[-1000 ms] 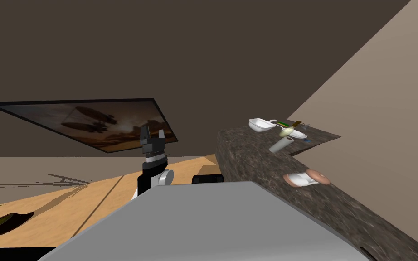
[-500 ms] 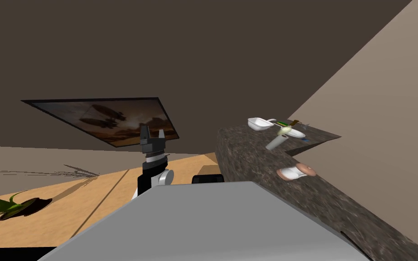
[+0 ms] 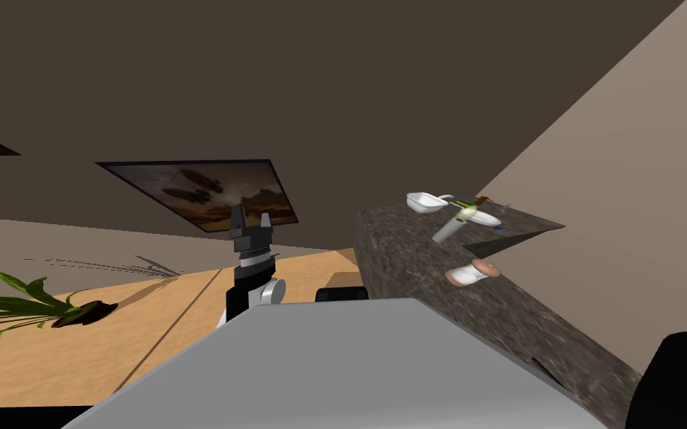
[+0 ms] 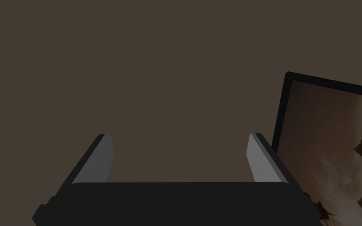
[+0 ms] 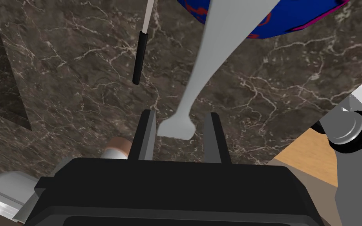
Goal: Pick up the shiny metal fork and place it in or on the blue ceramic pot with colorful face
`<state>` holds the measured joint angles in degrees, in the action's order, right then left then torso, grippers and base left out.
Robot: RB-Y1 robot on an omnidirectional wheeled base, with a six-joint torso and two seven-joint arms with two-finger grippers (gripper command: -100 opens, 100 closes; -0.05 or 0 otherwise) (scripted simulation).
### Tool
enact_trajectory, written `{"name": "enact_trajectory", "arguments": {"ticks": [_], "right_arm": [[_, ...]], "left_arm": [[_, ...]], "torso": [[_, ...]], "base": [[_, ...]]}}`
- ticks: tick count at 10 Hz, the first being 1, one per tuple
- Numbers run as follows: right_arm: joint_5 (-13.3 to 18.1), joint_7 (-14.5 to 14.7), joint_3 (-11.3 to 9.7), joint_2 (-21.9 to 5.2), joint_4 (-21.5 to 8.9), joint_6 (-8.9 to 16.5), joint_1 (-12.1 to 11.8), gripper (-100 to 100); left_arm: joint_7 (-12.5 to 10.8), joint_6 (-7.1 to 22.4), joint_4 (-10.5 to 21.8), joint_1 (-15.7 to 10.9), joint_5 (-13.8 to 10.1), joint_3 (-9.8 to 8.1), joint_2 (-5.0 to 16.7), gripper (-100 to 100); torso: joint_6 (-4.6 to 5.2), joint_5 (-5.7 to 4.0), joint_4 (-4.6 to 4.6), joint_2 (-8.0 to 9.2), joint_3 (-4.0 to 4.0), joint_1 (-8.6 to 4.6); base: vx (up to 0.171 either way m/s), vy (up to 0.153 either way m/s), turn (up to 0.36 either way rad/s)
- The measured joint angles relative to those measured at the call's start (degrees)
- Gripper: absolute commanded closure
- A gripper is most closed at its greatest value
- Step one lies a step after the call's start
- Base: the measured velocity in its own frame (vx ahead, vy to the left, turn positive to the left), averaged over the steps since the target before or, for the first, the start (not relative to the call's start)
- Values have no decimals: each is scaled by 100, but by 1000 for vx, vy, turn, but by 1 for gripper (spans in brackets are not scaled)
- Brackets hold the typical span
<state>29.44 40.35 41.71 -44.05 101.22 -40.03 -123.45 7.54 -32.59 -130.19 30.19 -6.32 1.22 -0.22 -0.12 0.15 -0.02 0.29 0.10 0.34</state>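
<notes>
Right gripper [image 5: 182, 113] is open around the fork's handle tip: stiff, slick, may swivel. Left gripper [image 4: 180, 137] spread.

dark marble counter [image 3: 409, 257] carries a white dish [image 3: 425, 202], a grey cylinder [image 3: 448, 231] and a blue pot [image 5: 302, 15].

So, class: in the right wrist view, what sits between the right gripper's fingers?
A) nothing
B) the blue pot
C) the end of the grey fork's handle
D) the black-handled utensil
C: the grey fork has its handle end between the fingers of the right gripper, while the black-handled utensil lies apart on the dark marble counter.
</notes>
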Motion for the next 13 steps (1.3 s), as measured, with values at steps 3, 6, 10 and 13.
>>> {"name": "enact_trajectory", "arguments": {"ticks": [3, 6, 10, 13], "right_arm": [[62, 64, 117, 29, -51, -211, -487, 100], [78, 40, 150, 28, 20, -195, -704, -100], [78, 41, 150, 28, 19, -195, -702, -100], [82, 35, 227, 53, 6, -268, -725, -100]], "left_arm": [[0, 0, 0, 1, 0, 0, 0, 0], [0, 0, 0, 1, 0, 0, 0, 0], [0, 0, 0, 1, 0, 0, 0, 0], [0, 0, 0, 2, 0, 0, 0, 0]], "torso": [[1, 1, -7, -19, -12, 5], [-4, 0, -12, -45, -27, 11], [-4, 0, -14, -52, -32, 11], [-2, 0, -14, -53, -32, 7]], "base": [[-45, -19, 16], [-6, -1, 2], [0, 0, 0], [4, -13, -51]]}}
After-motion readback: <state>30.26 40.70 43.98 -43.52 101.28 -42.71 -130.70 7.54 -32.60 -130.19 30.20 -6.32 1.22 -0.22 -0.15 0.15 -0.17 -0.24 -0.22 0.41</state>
